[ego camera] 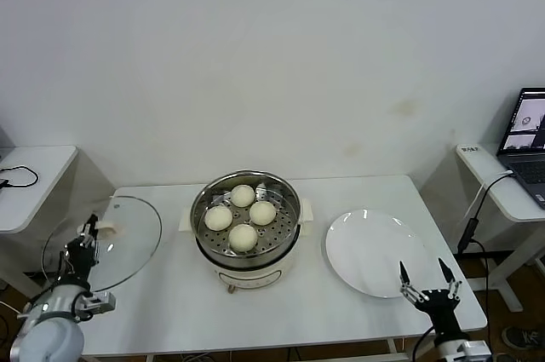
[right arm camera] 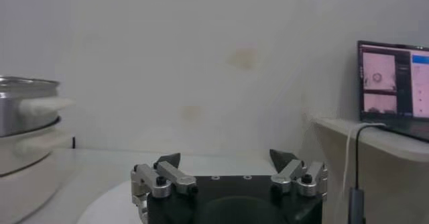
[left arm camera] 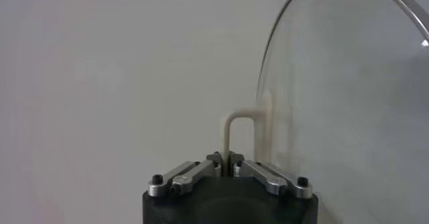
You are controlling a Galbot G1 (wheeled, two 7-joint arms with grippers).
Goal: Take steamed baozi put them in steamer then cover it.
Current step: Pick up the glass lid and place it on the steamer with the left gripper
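Note:
Several cream-white steamed baozi (ego camera: 243, 237) lie in the steel steamer (ego camera: 285, 194), which sits uncovered in its cream pot base (ego camera: 255, 275) at the table's middle. The cover (ego camera: 128, 243), a clear glass lid, hangs over the table's left edge, well left of the steamer. My left gripper (ego camera: 88, 230) is shut on the cover's cream handle (ego camera: 106, 227). In the left wrist view the left gripper (left arm camera: 224, 159) pinches one leg of the handle (left arm camera: 238, 121), with the cover's glass (left arm camera: 348, 98) beside it. My right gripper (ego camera: 423, 275) stands open and empty at the front right.
A flat white plate (ego camera: 375, 251) lies right of the steamer, just beyond the right gripper (right arm camera: 228, 158). The steamer's side (right arm camera: 23, 104) shows in the right wrist view. A laptop (ego camera: 528, 145) sits on a side table at the right, and another side table (ego camera: 34, 170) stands at the left.

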